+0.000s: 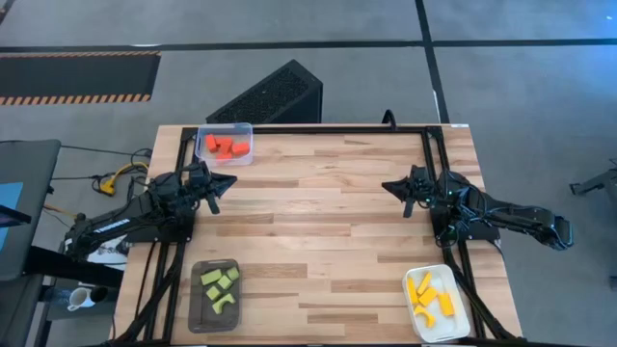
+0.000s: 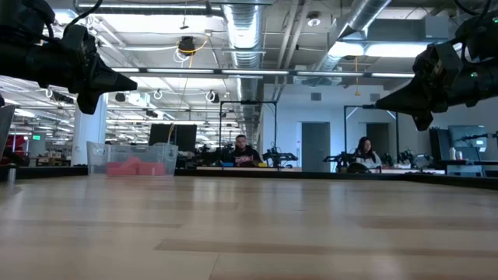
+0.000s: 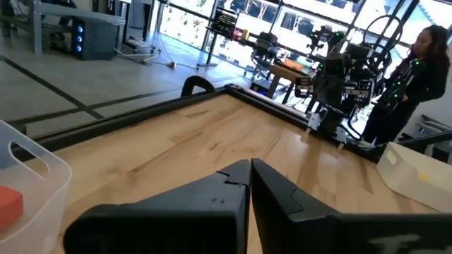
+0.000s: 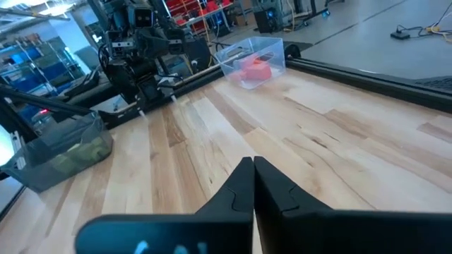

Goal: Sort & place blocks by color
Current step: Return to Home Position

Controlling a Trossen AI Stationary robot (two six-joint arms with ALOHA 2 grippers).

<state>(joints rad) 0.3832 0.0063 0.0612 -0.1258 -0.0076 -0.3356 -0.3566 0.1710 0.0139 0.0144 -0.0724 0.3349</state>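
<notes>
Status check, sort by colour.

Table [image 1: 318, 231], near-left corner: the dark tray [image 1: 194, 301] holds the green blocks [image 1: 218, 286]. Several pieces lie loose together, with no other colour among them.

Table, near-right corner: the white tray [image 1: 457, 329] holds the yellow blocks [image 1: 424, 292], again one colour only.

Table, mid-depth, left edge: the left gripper [image 1: 229, 181] hangs above the boards, fingers pressed together, nothing between them. Mid-depth, right edge: the right gripper [image 1: 388, 185] is the same, fingers pressed together and empty. The two tips point at each other across the table's bare middle, well apart.

Table, far-left corner: the clear tray [image 1: 242, 132] holds the red blocks [image 1: 225, 146] (exact count per tray too small to call from above).

Boards between the trays: no loose block seen in any view.

Judgement: sorting looks complete, with three colours in three trays and nothing in hand. What is left appears to be only parking the arms. Both sit drawn in toward their own table edges, so that step looks close to finished too. No further pick seems needed, unless a piece lies hidden under an arm, which I cannot rule out.
</notes>
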